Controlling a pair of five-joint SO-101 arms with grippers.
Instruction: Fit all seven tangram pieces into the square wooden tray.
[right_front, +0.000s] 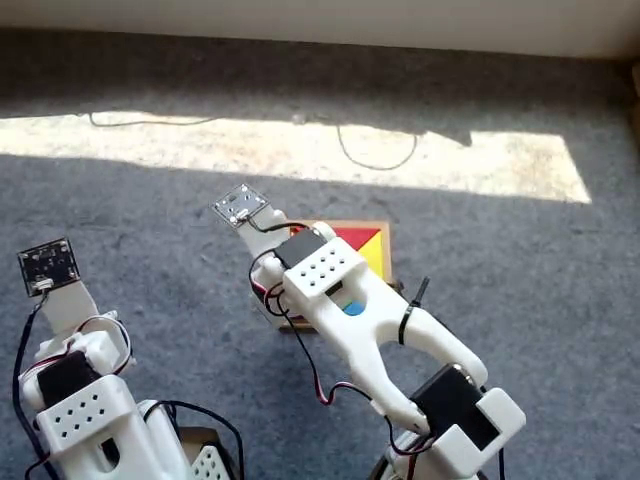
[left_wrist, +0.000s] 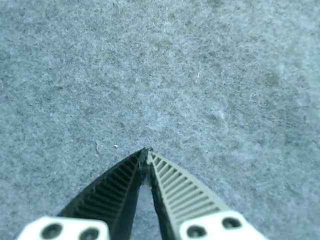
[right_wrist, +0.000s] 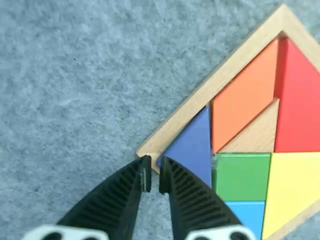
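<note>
The square wooden tray (right_wrist: 175, 117) lies on the grey carpet. In it I see a dark blue triangle (right_wrist: 192, 147), an orange parallelogram (right_wrist: 245, 95), a red triangle (right_wrist: 300, 100), a green square (right_wrist: 242, 176), a yellow triangle (right_wrist: 292, 190) and a light blue piece (right_wrist: 247, 212). A triangular patch of bare wood (right_wrist: 255, 137) shows between orange and green. My right gripper (right_wrist: 155, 175) hovers at the tray's corner by the blue triangle's tip, open by a narrow gap and holding nothing. My left gripper (left_wrist: 146, 152) is shut and empty over bare carpet.
From above, the right arm (right_front: 340, 290) covers most of the tray (right_front: 378, 228); red and yellow show at its far side. The left arm (right_front: 80, 400) stands well to the left. A thin cable (right_front: 375, 160) lies on the sunlit strip of carpet.
</note>
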